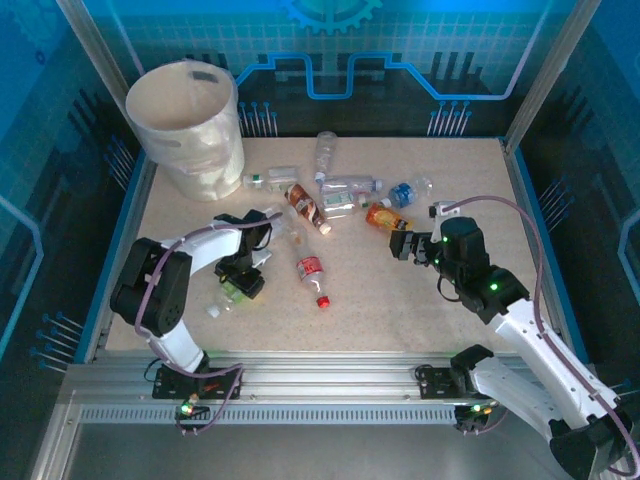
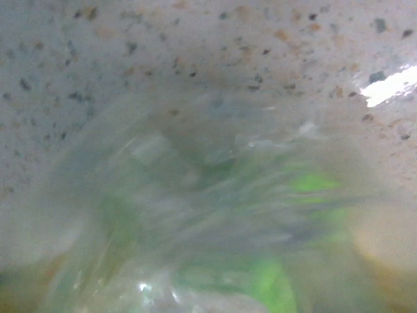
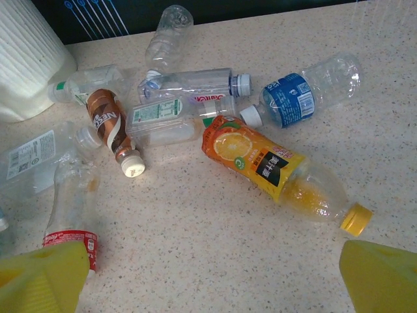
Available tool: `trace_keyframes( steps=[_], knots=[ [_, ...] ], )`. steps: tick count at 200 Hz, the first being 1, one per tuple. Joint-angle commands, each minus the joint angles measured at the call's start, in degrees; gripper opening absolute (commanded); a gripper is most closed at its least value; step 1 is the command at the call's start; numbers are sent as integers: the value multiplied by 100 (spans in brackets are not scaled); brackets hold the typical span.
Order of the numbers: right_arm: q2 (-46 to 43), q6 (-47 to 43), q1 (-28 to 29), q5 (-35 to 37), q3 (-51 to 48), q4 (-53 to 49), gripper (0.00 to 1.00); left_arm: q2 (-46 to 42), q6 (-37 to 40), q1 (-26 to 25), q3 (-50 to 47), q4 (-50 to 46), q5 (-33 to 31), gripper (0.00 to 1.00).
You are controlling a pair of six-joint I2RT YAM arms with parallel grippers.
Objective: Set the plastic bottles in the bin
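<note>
The white bin (image 1: pixel 185 125) stands at the table's back left corner. Several plastic bottles lie mid-table: an orange-juice one (image 3: pixel 273 166), a blue-labelled one (image 3: pixel 306 91), a brown-labelled one (image 3: pixel 111 124) and a red-labelled one (image 1: pixel 311 272). My left gripper (image 1: pixel 243 278) is lowered onto a crushed green-labelled bottle (image 1: pixel 235 291). That green-labelled bottle (image 2: pixel 260 248) is a blur pressed close to the camera in the left wrist view, and it hides the jaws. My right gripper (image 3: pixel 215 287) is open just short of the orange-juice bottle, with bare table between its yellow fingertips (image 3: pixel 42 277).
More clear bottles (image 3: pixel 195 85) are piled behind the orange one, towards the bin (image 3: pixel 26 59). The green-labelled bottle's white cap (image 1: pixel 213 311) lies near the left arm. Raised blue edges (image 1: pixel 545 240) border the table. Bare tabletop (image 1: pixel 380 310) lies between the arms.
</note>
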Motion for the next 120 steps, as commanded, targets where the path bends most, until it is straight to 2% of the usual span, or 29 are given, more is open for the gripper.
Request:
trace_keyframes(
  steps=[1, 29, 62, 91, 120],
  knots=[
    [-116, -96, -63, 164, -47, -108, 100, 53, -5, 13, 80, 63, -138, 59],
    [-135, -148, -84, 200, -3, -146, 100, -638, -132, 13, 230, 168, 244, 50],
    [-99, -146, -89, 125, 13, -22, 100, -2032, -658, 97, 311, 768, 952, 49],
    [-72, -143, -107, 29, 72, 67, 100, -3402, -1767, 521, 244, 1698, 2335, 46],
    [-91, -88, -120, -17, 18, 170, 100, -4372, -3252, 1236, 299, 2441, 3314, 46]
  ],
)
